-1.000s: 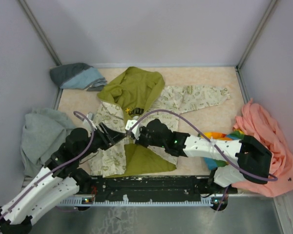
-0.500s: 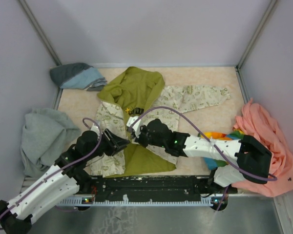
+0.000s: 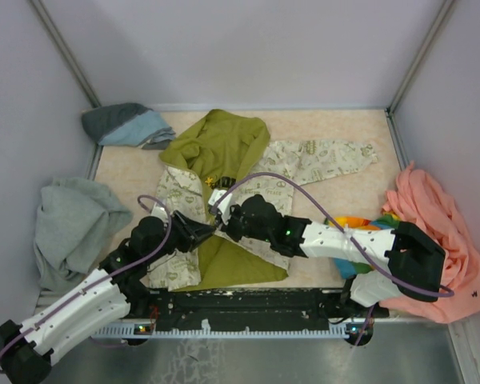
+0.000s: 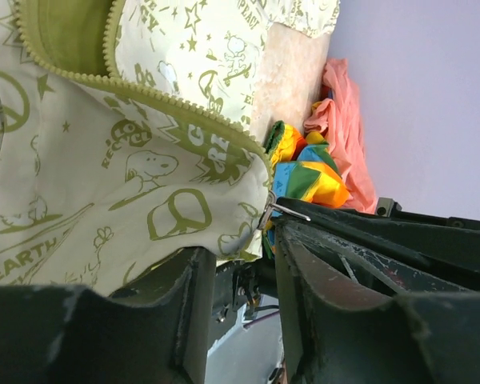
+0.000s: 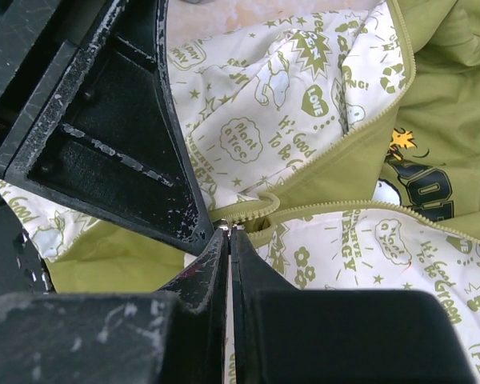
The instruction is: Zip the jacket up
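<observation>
From above, your jacket [image 3: 284,172] lies spread in the middle of the table [image 3: 344,128], with its hood [image 3: 216,144] towards the far wall and one sleeve [image 3: 336,156] reaching right. Its front is open over olive lining [image 3: 236,260]. A grey sweatshirt [image 3: 68,224] sits at the left edge and a peach garment [image 3: 440,232] at the right, both apart from the jacket. Your left gripper [image 3: 202,234] and right gripper [image 3: 221,216] sit just beside each other over the open front, low on the jacket. In your left wrist view, the left gripper [image 4: 244,244] has its jaws a narrow gap apart. The jacket's lower corner sits right at the mouth of that gap, with the zip [image 4: 168,100] teeth running along its edge and a small metal piece [image 4: 282,210] at the end, close against the right-hand finger. You cannot tell from here whether any cloth is pinched. In your right wrist view, the right gripper [image 5: 228,234] is closed to a hairline, its tips nipping the jacket where the two zip edges come together. Towards the right the edges part over the lining. A black finger of the left gripper fills the upper left, its tip just beside that same spot
</observation>
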